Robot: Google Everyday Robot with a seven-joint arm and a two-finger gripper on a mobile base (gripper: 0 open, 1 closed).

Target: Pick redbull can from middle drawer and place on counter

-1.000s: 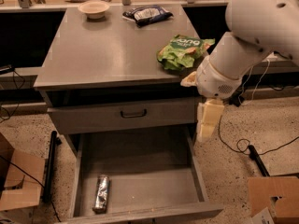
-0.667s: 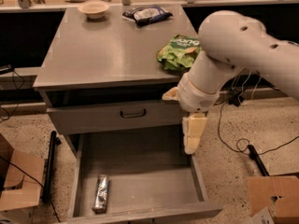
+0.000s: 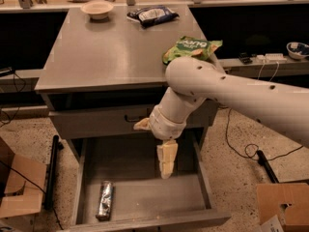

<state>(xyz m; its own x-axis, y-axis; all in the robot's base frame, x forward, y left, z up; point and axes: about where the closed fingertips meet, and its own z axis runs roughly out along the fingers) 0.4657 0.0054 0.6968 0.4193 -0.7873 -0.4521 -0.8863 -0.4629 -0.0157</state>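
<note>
In the open middle drawer (image 3: 154, 220) the redbull can (image 3: 105, 200) lies flat at front left, the hand (image 3: 165, 170) hangs empty at its two o'clock, tips apart, and beyond, the tabletop (image 3: 111, 52) carries a green snack bag (image 3: 190, 47).

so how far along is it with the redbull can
Done: the middle drawer is open. Under way: the hand hangs above the drawer floor, right of the redbull can and apart from it. Left: grasp the can, lying at the front left, lift it, and set it on the counter.
</note>
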